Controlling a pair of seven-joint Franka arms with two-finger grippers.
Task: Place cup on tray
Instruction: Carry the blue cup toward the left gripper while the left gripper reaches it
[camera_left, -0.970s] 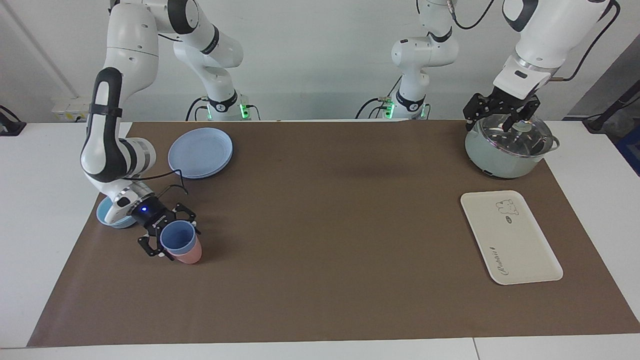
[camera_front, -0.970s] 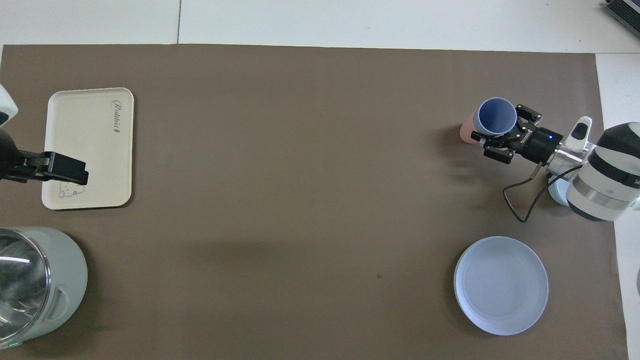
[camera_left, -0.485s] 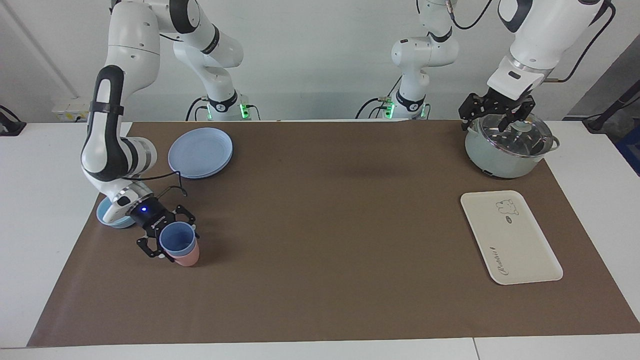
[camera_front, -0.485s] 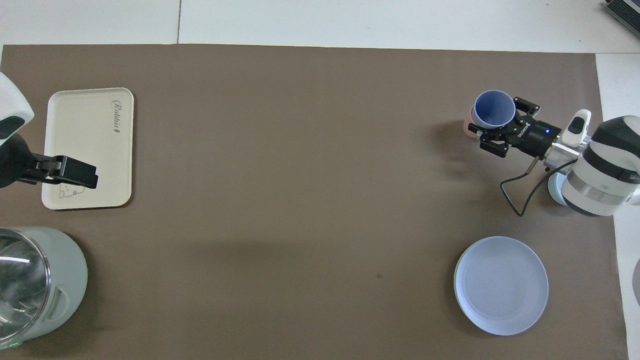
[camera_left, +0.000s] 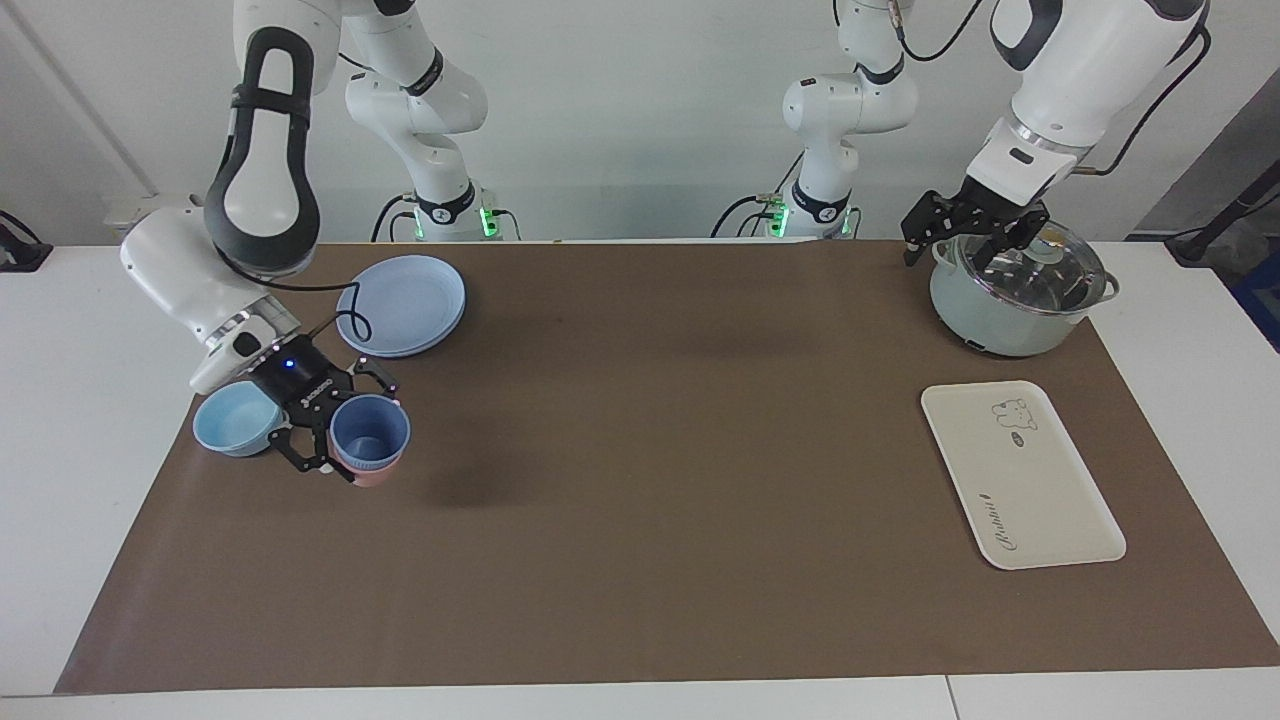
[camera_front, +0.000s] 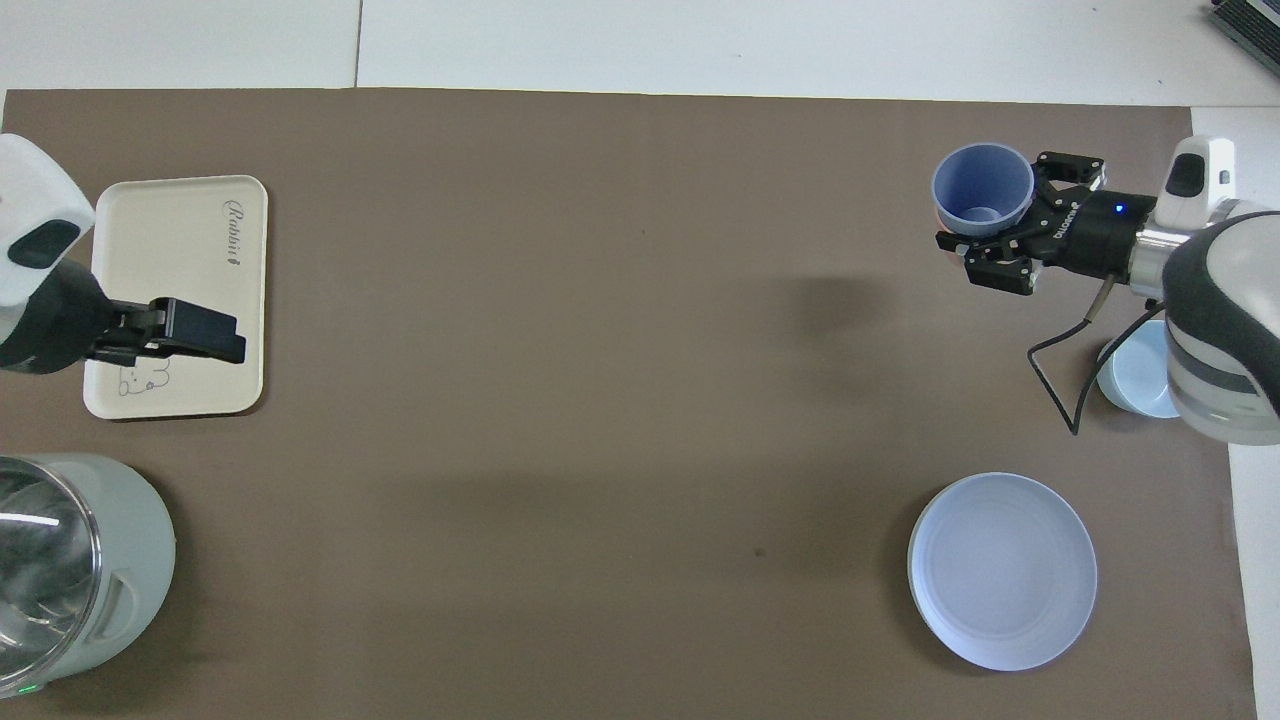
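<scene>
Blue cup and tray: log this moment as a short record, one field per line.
cup: periwinkle cup upright, gripped at its rim, lifted with the pink cup showing beneath it
right gripper: shut on the cup, beside the light-blue bowl
left gripper: open, up near the tray, holding nothing
tray: bare, at the left arm's end
plate: nearer the robots than the cups

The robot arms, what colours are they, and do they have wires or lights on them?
Both arms are glossy white with rounded shells and black bands at the joints. Each ends in a black end effector made of thin links. The right end effector has a small blue light, white lettering and a looping black cable. The left end effector hangs from a white wrist; black cables run along its upper arm.
</scene>
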